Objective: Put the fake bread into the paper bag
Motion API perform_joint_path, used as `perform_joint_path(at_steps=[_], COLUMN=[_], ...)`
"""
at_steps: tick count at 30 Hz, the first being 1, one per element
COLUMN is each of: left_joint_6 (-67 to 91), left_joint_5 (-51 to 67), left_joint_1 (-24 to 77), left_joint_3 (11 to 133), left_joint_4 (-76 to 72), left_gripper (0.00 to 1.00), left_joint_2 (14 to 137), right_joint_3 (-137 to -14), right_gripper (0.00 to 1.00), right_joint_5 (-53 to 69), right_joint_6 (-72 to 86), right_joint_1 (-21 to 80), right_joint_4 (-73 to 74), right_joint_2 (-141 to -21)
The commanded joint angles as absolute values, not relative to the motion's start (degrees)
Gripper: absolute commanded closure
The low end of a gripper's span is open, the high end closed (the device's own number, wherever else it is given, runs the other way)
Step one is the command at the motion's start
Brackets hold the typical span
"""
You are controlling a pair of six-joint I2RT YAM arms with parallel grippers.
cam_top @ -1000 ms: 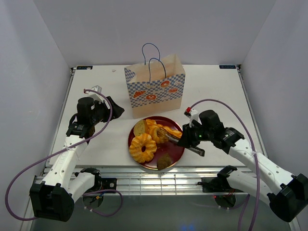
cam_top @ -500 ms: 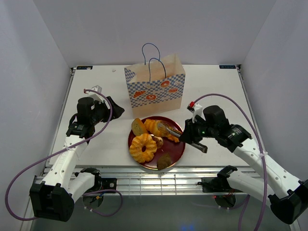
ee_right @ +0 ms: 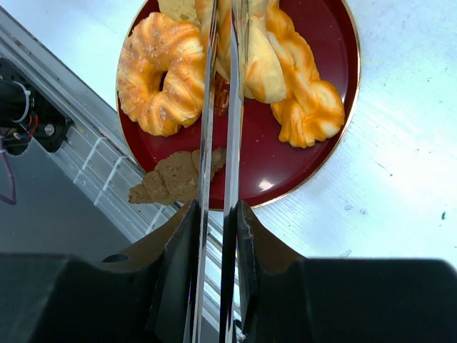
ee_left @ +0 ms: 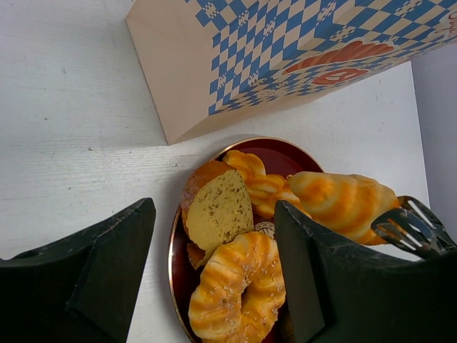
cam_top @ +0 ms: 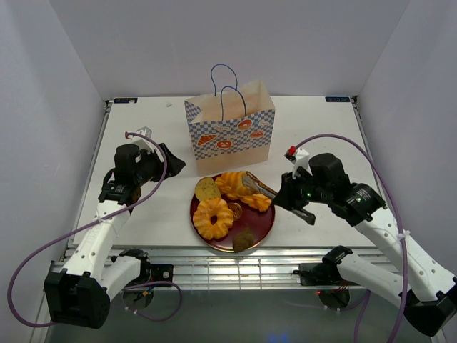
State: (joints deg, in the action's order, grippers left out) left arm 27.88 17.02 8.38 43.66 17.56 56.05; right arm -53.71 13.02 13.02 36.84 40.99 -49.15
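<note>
The paper bag stands upright behind the red plate. My right gripper is shut on metal tongs, and the tongs pinch a golden croissant over the plate's far side. In the right wrist view the tongs run between my fingers to that croissant. On the plate lie a ring-shaped bread, a round tan slice, a braided twist and a small brown croissant. My left gripper is open and empty, left of the bag.
The plate sits close in front of the bag. The slotted metal rail of the table's near edge runs just beside the plate. White walls close in the table on three sides.
My right arm has drawn back to the right and risen, lifting the croissant in the tongs off the pile and toward the bag. The left arm has not moved.
</note>
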Motion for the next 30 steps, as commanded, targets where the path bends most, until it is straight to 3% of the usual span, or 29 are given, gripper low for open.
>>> perform_joint_path(at_steps=[1, 16, 30], left_joint_6=[27.42, 27.51, 27.77], left_joint_5=[17.84, 18.37, 19.42], left_joint_1=[8.61, 8.61, 8.61], left_joint_3=[44.65, 44.65, 44.56], left_joint_4=[17.05, 16.96, 16.7], left_gripper=[0.22, 0.22, 0.22], left_joint_2=[55.9, 55.55, 55.81], right_joint_3=[-59.06, -76.63, -95.53], right_gripper=[0.92, 0.92, 0.92], right_joint_5=[11.43, -1.82, -8.17], right_joint_6=[12.13, 13.18, 9.58], right_joint_1=[37.09, 37.09, 37.09], right_joint_4=[40.25, 40.26, 38.32], right_joint_2=[-47.29, -47.55, -58.35])
